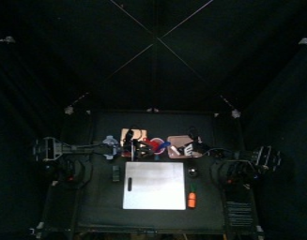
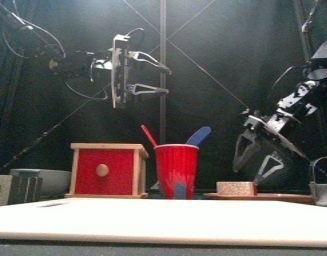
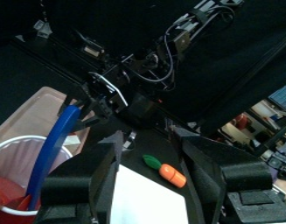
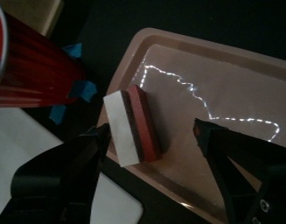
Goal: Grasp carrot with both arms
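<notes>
Two grippers are seen, both with jaws spread wide and nothing held between them. Much is hard to make out: from above, the table [image 1: 86, 220] is small and dim, and the things at its far side blur together; in the front view the carrot is not visible at all, being outside the picture, off to the right. The carrot [image 1: 191, 200] is seen from above as a small orange stick lying on the dark table just to the right of the white mat, and in the left wrist view it shows between that gripper's jaws, far off. The left gripper [image 2: 122, 70] is raised high over the far side of the table, near the middle, well apart from the carrot. The right gripper [image 2: 263, 155] is hung low at the far right, over a tan tray [image 4: 233, 79] on which a red and white block [image 4: 136, 124] lies; whether the jaws touch the block cannot be told. A red cup [image 2: 177, 171] with a blue utensil [image 2: 197, 135] stands between the arms, beside a red box [image 2: 107, 169]. The carrot lies nearer than both grippers, well apart from each.
</notes>
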### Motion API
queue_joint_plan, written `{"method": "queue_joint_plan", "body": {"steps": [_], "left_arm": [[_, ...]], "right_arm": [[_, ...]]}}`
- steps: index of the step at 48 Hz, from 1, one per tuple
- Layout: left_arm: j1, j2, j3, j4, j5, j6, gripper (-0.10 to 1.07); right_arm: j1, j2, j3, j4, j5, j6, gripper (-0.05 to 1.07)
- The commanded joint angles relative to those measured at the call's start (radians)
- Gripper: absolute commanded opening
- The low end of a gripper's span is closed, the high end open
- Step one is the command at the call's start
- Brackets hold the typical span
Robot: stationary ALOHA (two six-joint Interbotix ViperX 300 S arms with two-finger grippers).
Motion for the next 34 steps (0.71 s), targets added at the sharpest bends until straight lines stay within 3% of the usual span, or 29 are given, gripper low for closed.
{"method": "queue_joint_plan", "body": {"steps": [1, 17, 26, 34], "left_arm": [[0.002, -0.015, -0.009, 0.000, -0.009, 0.003, 0.84], [0.005, -0.015, 0.000, -0.002, -0.008, 0.003, 0.84], [0.006, -0.011, 0.008, -0.002, -0.008, 0.003, 0.84], [0.006, -0.008, 0.008, -0.002, -0.008, 0.003, 0.84]], "right_arm": [[0.003, -0.057, -0.023, -0.011, 0.032, -0.003, 1.04], [0.071, -0.348, -0.032, -0.063, 0.350, 0.006, 1.04], [0.112, -0.531, -0.014, 0.029, 0.515, 0.009, 1.04], [0.135, -0.609, 0.003, 0.124, 0.626, 0.009, 1.04]]}}
